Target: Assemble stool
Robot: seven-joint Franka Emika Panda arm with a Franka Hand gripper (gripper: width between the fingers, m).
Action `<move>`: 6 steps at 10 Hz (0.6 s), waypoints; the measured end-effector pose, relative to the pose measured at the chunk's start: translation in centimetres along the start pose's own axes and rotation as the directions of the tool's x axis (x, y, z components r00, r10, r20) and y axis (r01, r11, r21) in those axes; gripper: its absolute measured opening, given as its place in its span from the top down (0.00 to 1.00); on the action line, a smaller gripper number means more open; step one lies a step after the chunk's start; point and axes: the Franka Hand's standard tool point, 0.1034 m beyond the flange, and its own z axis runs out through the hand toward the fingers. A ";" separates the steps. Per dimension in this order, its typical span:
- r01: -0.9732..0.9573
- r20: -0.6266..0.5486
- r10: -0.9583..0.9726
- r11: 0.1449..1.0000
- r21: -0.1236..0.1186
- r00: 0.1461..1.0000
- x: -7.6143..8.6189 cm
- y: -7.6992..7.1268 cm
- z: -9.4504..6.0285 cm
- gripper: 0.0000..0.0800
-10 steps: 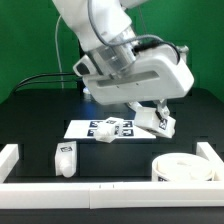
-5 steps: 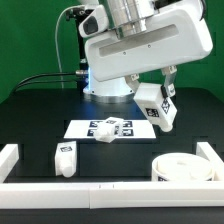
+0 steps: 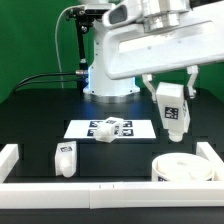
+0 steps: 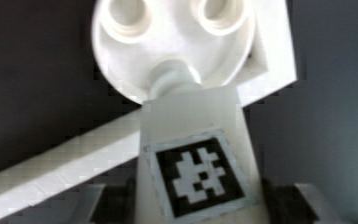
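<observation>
tool point(image 3: 172, 95) clamped on tagged leg point(image 3: 173, 115), upright in air over seat point(image 3: 185, 168); second leg point(image 3: 66, 158) on table point(image 3: 30, 120), well apart.

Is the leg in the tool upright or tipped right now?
Upright: the leg hangs near vertical in the tool, in the air above the seat.

The raised leg point(image 3: 172, 108) is white with a black-and-white square tag. The round seat point(image 3: 186, 168) is white with a dark tag band on its side. The second leg point(image 3: 110, 128) and third leg point(image 3: 66, 158) are white with dark tags. The marker board point(image 3: 82, 129) is white with black tags, the table point(image 3: 40, 125) black, the edge rail point(image 3: 100, 194) white, the backdrop point(image 3: 30, 40) green.
</observation>
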 end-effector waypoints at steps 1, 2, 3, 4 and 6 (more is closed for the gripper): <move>0.008 -0.011 -0.008 1.000 0.001 1.000 -0.3 0.0 0.1 0.60; 0.028 -0.041 -0.028 1.000 0.003 0.999 0.3 0.3 0.3 0.60; 0.040 -0.092 -0.039 0.999 0.001 0.995 1.0 0.9 1.6 0.60; 0.042 -0.116 -0.042 0.999 0.001 0.992 1.6 1.0 3.1 0.60; 0.049 -0.177 -0.047 0.999 0.007 0.983 2.7 0.7 4.2 0.60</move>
